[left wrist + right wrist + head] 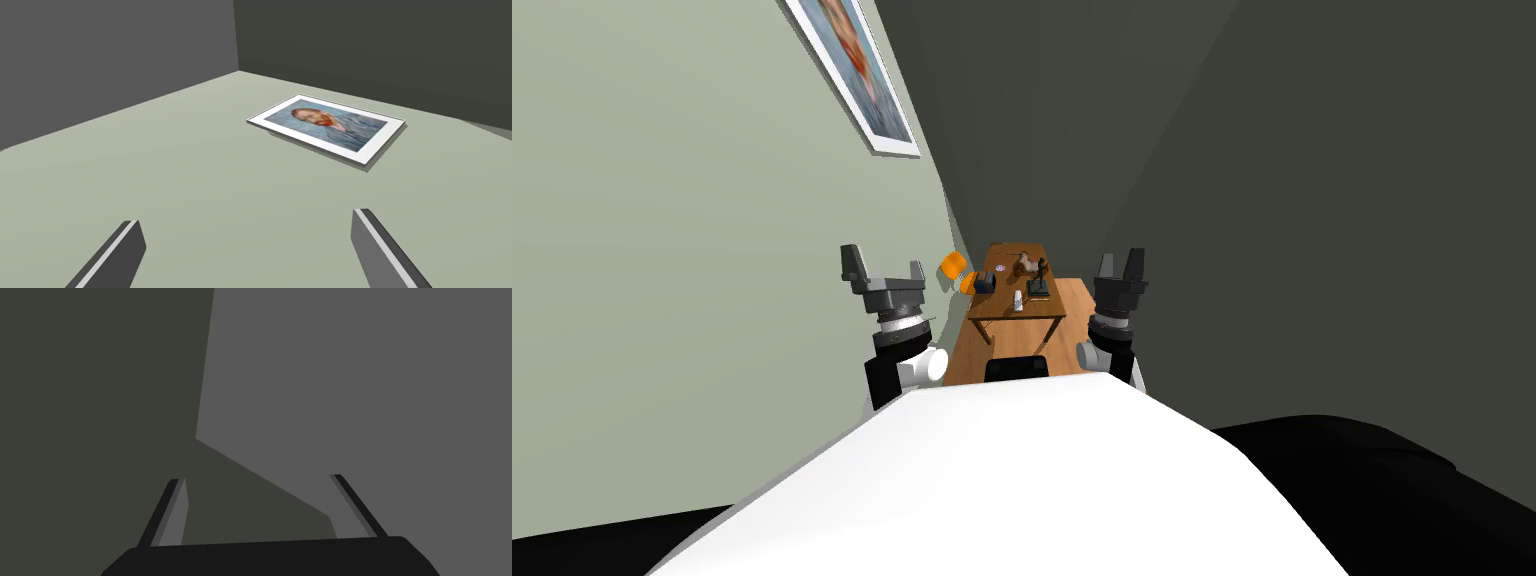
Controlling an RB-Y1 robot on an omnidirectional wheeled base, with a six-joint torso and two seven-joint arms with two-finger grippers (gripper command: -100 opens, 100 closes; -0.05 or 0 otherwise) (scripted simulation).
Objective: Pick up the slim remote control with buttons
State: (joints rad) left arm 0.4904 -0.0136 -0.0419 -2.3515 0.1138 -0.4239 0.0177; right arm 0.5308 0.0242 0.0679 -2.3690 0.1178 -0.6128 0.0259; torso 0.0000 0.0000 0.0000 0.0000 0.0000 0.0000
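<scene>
The left pincer (883, 262) is raised at ten o'clock from my view's centre. Its two thin, flat grey blades rise from a dark boxy body on a ribbed metallic wrist. They stand released, wide apart, with nothing between them. The right pincer (1121, 258) is held up at two o'clock, the same dark box and slim blades, also released and empty.

Farther off, at twelve o'clock between the two pincers, stands a small rectangular surface (997, 302) of warm brown wood on thin straight legs. The remote control (1039, 288) lies on it toward the six o'clock edge. It is a white, slim shape, too small for its buttons to be made out. Both pincers are well apart from it.

A dark upright thing stands just beside the remote at about two o'clock. A brown and white lump (1025, 263) sits beyond the remote at twelve. At the surface's nine o'clock side are two rounded, smooth orange shapes (953, 266), next to a dark bluish boxy thing (984, 284).
</scene>
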